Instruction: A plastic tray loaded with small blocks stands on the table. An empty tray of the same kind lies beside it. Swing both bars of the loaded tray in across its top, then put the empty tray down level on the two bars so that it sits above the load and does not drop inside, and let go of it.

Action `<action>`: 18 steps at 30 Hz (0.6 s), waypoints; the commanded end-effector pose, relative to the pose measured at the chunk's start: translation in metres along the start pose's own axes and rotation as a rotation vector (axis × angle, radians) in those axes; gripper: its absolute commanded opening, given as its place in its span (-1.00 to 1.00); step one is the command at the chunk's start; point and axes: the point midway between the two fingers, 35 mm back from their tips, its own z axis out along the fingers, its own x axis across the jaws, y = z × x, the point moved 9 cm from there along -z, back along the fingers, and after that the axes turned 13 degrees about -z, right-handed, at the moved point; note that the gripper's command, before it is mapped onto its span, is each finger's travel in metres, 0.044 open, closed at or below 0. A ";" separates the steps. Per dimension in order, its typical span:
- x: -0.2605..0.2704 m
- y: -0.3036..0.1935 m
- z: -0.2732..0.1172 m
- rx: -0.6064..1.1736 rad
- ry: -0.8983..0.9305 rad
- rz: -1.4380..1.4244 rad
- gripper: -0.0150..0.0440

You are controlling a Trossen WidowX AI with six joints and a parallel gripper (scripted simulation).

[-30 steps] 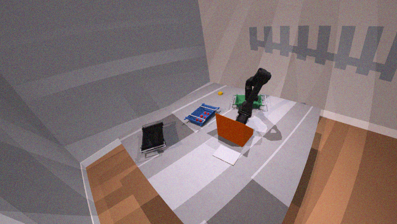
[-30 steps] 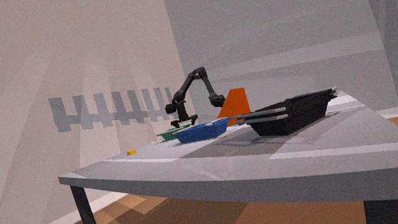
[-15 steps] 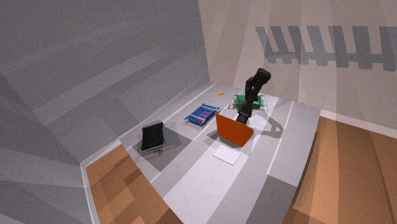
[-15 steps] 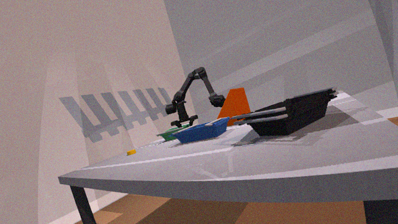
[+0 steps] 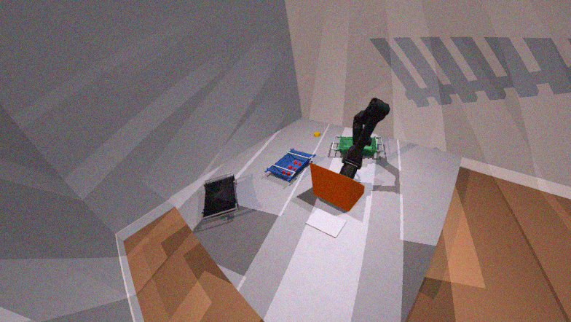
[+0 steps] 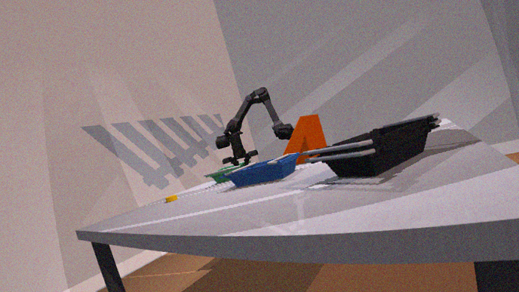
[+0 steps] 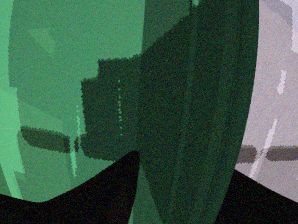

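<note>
The loaded blue tray (image 5: 288,158) (image 6: 262,174) holds several red blocks (image 5: 290,167). Its two wire bars lie in across its top, one bar (image 5: 301,155) toward the far end and one bar (image 5: 282,169) toward the near end. The empty green tray (image 5: 345,151) (image 6: 219,175) (image 7: 45,75) stands upright behind it, its bars out over its ends. My gripper (image 6: 241,162) (image 7: 170,161) points down at the green tray, fingers partly closed but apart. One finger is inside a side wall and the other outside. A firm grip does not show. In the top view the arm hides the fingertips.
A black tray (image 5: 219,196) (image 6: 382,151) with bars out stands at the other side of the blue tray. An upright orange panel (image 5: 336,189) (image 6: 312,126) stands near the arm's base. A flat white plate (image 5: 325,224) lies near it. A small yellow disc (image 5: 316,134) (image 6: 171,198) lies near the table's edge.
</note>
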 end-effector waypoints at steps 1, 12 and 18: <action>-0.001 0.000 0.000 0.004 -0.004 -0.005 -0.06; -0.001 0.000 0.000 0.004 -0.004 -0.005 -0.31; 0.000 -0.001 -0.002 0.005 -0.004 -0.004 -0.44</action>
